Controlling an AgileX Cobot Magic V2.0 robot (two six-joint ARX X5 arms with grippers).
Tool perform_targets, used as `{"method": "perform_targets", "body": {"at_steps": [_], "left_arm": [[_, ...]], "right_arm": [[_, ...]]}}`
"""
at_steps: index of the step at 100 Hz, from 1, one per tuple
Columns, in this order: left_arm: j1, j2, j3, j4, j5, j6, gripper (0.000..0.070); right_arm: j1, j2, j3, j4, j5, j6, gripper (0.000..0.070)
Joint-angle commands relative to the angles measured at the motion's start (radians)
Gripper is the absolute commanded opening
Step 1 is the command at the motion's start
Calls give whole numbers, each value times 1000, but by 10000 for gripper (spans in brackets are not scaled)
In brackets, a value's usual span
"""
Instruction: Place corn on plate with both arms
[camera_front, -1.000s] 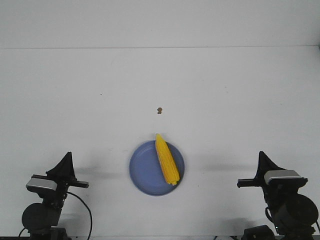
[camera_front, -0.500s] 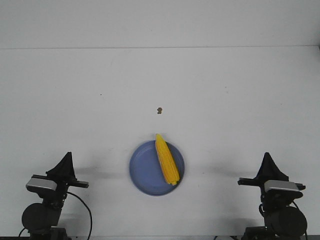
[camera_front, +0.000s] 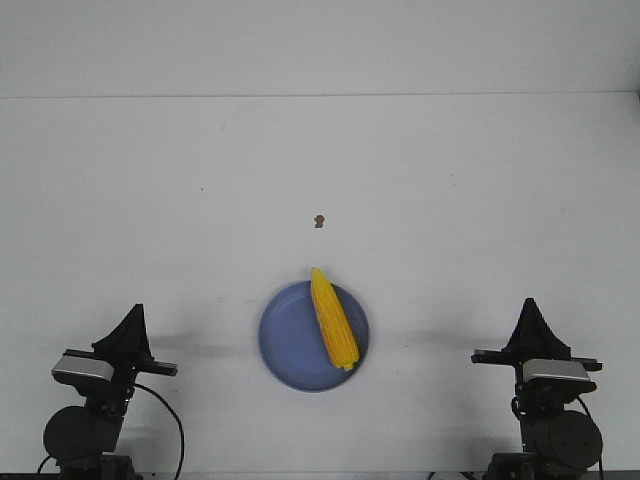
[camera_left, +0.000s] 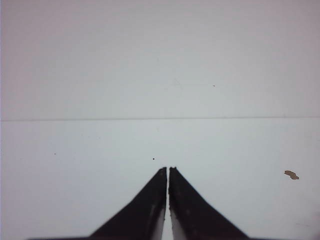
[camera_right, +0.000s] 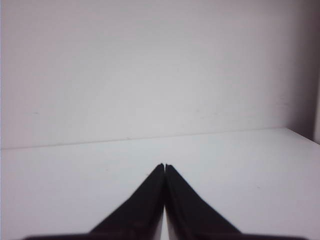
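The yellow corn (camera_front: 333, 319) lies on the right half of the blue plate (camera_front: 290, 345), its pointed tip over the far rim. My left gripper (camera_front: 135, 310) is shut and empty at the near left, well clear of the plate; in the left wrist view (camera_left: 168, 169) its jaws are closed over bare table. My right gripper (camera_front: 529, 304) is shut and empty at the near right, also clear of the plate; in the right wrist view (camera_right: 164, 165) its jaws are pressed together. Neither wrist view shows the corn or plate.
A small brown speck (camera_front: 318, 220) lies on the white table beyond the plate; it also shows in the left wrist view (camera_left: 291, 175). The table's far edge meets a white wall (camera_front: 320, 45).
The right arm has shifted slightly, its wrist turning and settling at the near right. The left arm, corn and plate have not moved.
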Motion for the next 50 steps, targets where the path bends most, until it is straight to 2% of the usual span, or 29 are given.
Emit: {"method": "perform_targets", "body": {"at_steps": [1, 37, 50], "left_arm": [[1, -1, -20, 10, -1, -2, 12], [1, -1, -20, 10, -1, -2, 12], [1, -1, -20, 10, -1, -2, 12]], "right_arm": [[0, 0, -21, 20, -7, 0, 0], [2, 0, -128, 150, -20, 23, 0], [2, 0, -128, 150, -31, 19, 0]]}}
